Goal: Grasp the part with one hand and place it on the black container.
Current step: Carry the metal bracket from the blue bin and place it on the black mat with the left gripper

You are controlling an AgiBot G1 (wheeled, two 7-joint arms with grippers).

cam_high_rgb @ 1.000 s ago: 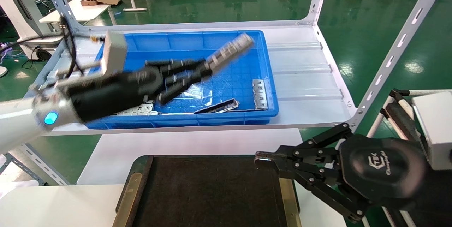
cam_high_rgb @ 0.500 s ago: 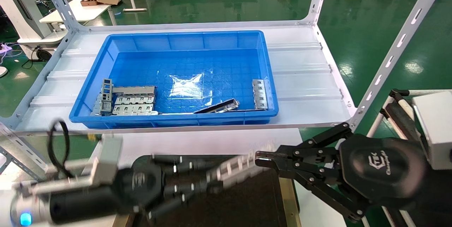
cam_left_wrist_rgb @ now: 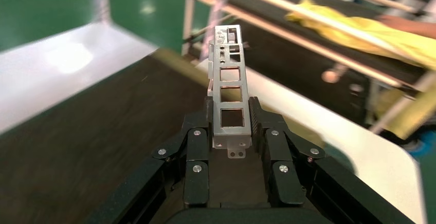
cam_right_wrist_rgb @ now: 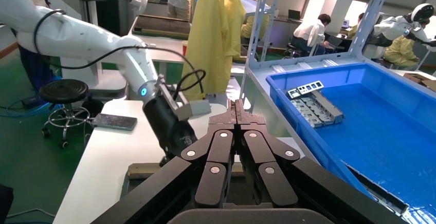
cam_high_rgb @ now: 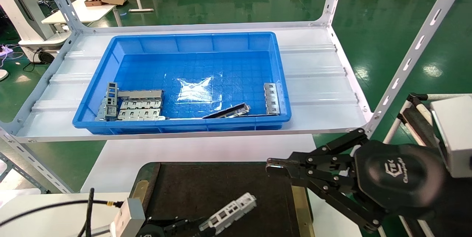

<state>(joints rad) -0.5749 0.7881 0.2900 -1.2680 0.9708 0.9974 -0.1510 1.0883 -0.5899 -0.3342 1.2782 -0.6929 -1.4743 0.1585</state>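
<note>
your left gripper (cam_left_wrist_rgb: 232,131) stood clamped on the part (cam_left_wrist_rgb: 229,93), its two finger stacks pressed to the bar's long sides at the near end, so that most of the bar's length stuck out forward past the fingertips. in the head view the same gripper (cam_high_rgb: 195,226) sat over the near edge of the black container (cam_high_rgb: 206,189), and the part (cam_high_rgb: 228,213) ran from it as a slanting bar, rising away from you and toward the container's right rim. the long axis therefore lay in line with the gripper, not across it, and the bar hung over the black surface, tilted and apparently not lying flat; whether any part of it touched the mat could not be told. the release, by this reading, called for lowering and levelling the free end first. your right gripper (cam_right_wrist_rgb: 237,112), fingers pressed together and holding nothing, was parked just beyond the container's right rim, near but idle. the blue bin (cam_high_rgb: 121,43) with the remaining plates lay well beyond the container's far edge.
</note>
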